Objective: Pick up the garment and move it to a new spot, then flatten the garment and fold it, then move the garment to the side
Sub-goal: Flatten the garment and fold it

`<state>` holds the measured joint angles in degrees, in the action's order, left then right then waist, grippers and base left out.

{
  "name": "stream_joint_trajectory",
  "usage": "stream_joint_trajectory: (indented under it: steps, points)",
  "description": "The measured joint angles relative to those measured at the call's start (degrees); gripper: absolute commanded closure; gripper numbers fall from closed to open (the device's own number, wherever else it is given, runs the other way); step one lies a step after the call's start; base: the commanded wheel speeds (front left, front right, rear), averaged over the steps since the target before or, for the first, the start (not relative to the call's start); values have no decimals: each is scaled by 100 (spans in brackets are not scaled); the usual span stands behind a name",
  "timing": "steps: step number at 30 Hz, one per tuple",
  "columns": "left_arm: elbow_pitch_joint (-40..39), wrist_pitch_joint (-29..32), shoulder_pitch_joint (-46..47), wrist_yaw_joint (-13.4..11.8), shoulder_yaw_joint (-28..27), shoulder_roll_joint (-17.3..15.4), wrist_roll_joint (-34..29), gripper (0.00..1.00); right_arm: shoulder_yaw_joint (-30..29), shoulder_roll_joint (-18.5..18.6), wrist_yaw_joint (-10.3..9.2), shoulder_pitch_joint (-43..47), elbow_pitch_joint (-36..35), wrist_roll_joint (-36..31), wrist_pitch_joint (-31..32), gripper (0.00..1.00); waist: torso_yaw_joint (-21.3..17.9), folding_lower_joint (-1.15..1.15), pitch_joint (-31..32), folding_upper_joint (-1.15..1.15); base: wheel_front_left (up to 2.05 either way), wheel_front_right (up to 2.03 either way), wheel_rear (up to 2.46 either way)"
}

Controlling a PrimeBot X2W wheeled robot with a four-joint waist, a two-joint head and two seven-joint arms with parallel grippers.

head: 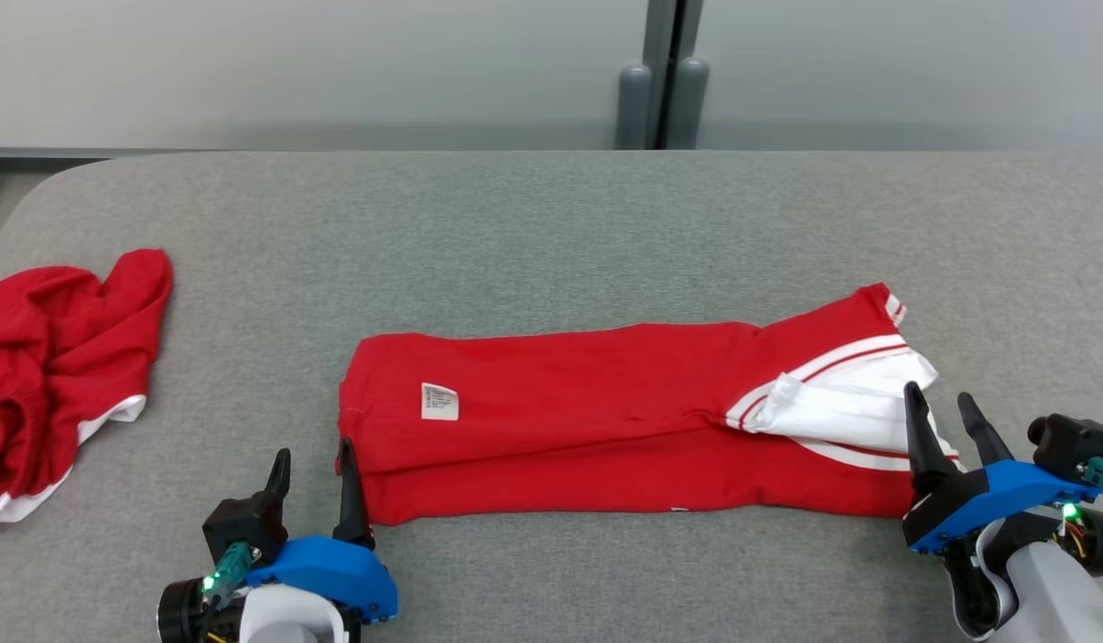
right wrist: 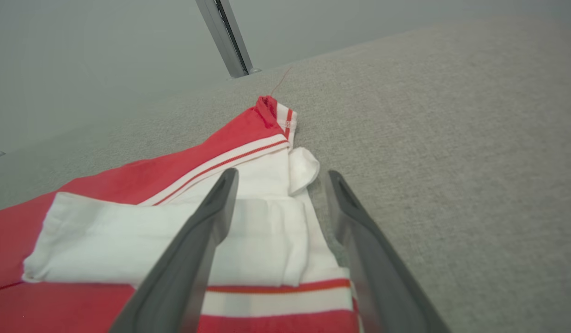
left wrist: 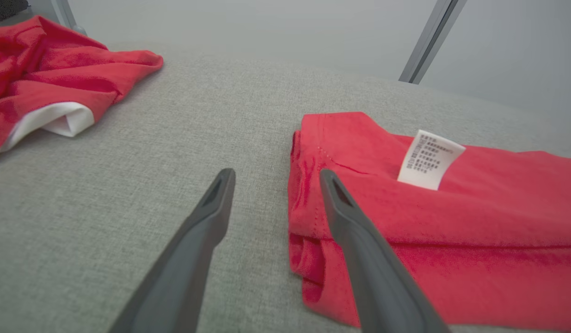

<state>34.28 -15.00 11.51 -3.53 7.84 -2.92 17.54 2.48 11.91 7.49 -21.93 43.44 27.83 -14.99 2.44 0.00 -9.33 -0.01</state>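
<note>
The garment (head: pixel 587 411) is red and lies folded into a long band across the grey table (head: pixel 551 223), with a white care label (head: pixel 439 401) near its left end and white striped trim (head: pixel 855 406) at its right end. My left gripper (head: pixel 314 464) stands open at the band's left end, its right finger against the red edge. In the left wrist view the garment (left wrist: pixel 451 231) lies right of my open left gripper (left wrist: pixel 277 175). My right gripper (head: pixel 940 397) is open at the white end. The right wrist view has my open right gripper (right wrist: pixel 281 174) straddling the white edge of the garment (right wrist: pixel 105 185).
A second red garment with white trim (head: pixel 60 357) lies crumpled at the table's left edge, also seen as a red heap (left wrist: pixel 58 78) from the left wrist. A pale wall with a grey post (head: pixel 658 89) stands behind the table.
</note>
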Motion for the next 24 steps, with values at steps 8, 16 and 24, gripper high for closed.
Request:
stream_joint_trajectory:
  steps: [8, 16, 24]
  points:
    - [-201, -1, -142, -70, 255, 1, 68, 0, -81, 56, 0, -344, 831, -78, 0, 0, 364, 0, -49, 0, 0, 0, 0]
    - [-279, -1, -147, -145, 360, 0, 107, 0, 232, 96, 0, -793, 1808, -43, 334, 0, 527, -1, -171, 0, 0, 0, 0]
    - [-314, -1, -144, -143, 391, 1, 107, 0, 703, 32, 3, -861, 1805, 287, 254, 100, 314, 0, -146, 2, 0, 0, 0]
